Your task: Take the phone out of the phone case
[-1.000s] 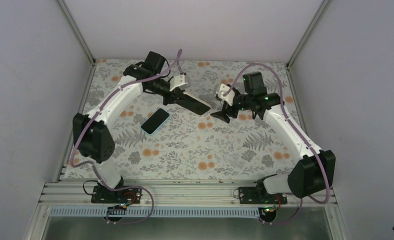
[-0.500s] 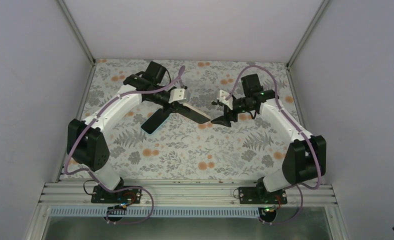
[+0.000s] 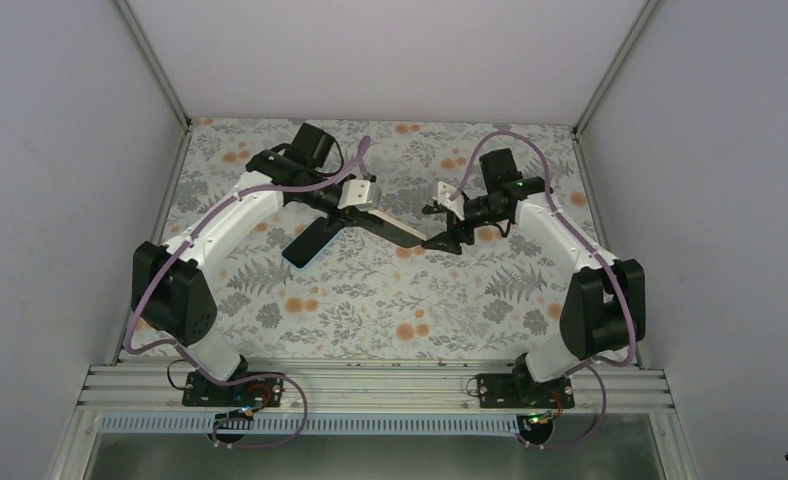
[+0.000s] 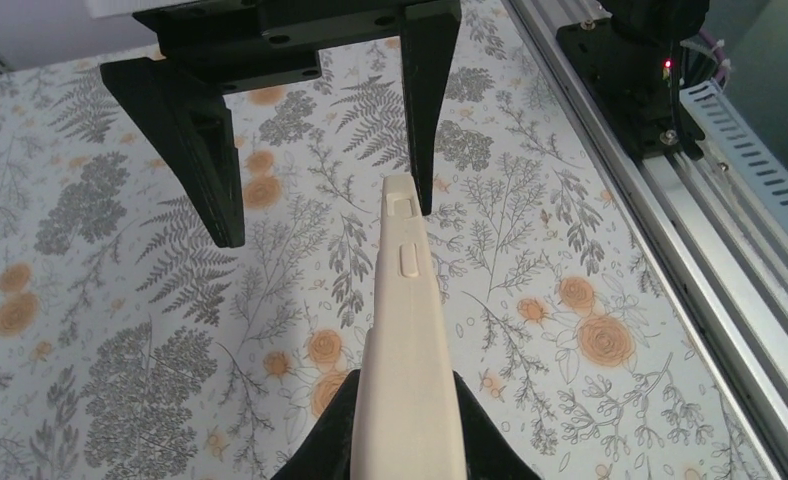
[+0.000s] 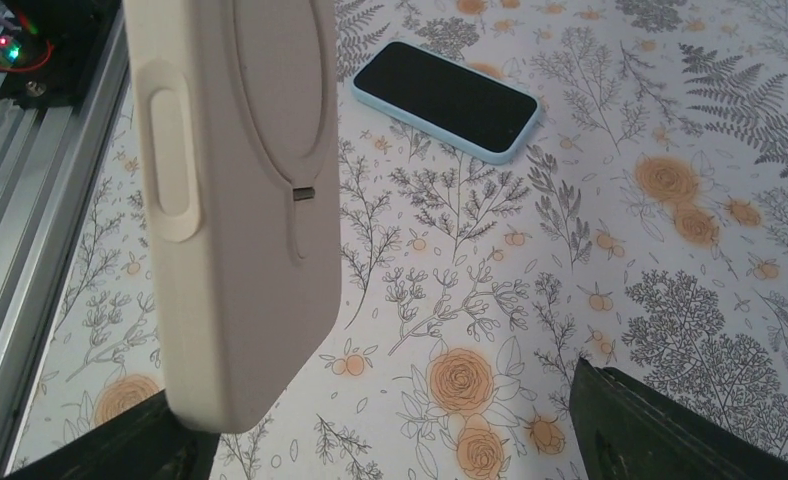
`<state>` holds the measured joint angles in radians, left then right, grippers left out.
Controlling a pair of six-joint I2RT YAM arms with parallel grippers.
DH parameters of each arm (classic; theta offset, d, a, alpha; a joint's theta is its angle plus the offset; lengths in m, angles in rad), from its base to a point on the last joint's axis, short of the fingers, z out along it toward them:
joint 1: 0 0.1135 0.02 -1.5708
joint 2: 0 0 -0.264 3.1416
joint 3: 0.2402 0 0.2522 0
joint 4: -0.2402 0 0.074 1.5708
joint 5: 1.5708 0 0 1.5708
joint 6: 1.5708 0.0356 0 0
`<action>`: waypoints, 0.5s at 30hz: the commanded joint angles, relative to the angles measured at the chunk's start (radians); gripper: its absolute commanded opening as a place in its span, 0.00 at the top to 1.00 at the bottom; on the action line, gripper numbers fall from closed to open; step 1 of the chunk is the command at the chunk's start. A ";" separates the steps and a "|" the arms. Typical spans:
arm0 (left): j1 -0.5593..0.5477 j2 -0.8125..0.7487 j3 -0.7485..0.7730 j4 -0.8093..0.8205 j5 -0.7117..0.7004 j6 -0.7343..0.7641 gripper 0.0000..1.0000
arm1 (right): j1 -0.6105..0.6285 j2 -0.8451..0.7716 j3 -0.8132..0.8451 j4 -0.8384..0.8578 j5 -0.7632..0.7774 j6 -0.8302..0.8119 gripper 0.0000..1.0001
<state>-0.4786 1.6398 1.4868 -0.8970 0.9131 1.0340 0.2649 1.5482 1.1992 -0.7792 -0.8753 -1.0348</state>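
Phone case (image 5: 235,200), centre of top view, clamped at one end by left tool (image 3: 362,210); right tool (image 4: 325,220) gapes wide at free end, so best centre jaws squarely before closing.

Left arm (image 3: 225,210) and right arm (image 3: 570,250) are the same build: white link shells, black joint housings. A lilac cable (image 3: 148,300) runs along each one, starting at its black base (image 3: 208,385) on the aluminium rail (image 3: 370,385). Small wired boards sit just below the rail. Left gripper (image 4: 405,440) and right gripper (image 4: 325,218) have matte black fingers. The right's taper, with screw holes in the crossbar.
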 commanded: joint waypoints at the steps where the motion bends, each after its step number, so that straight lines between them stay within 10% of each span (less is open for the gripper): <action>1: -0.030 -0.056 -0.010 -0.014 0.033 0.087 0.96 | -0.021 0.025 0.055 -0.020 -0.002 -0.050 0.12; 15: -0.264 -0.105 -0.096 -0.024 -0.204 0.097 0.98 | -0.060 0.108 0.234 -0.131 0.136 -0.133 0.14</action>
<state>-0.6254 1.5616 1.4292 -0.7841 0.6605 1.0966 0.2386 1.6524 1.3453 -1.0027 -0.7776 -1.1542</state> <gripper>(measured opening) 0.130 0.858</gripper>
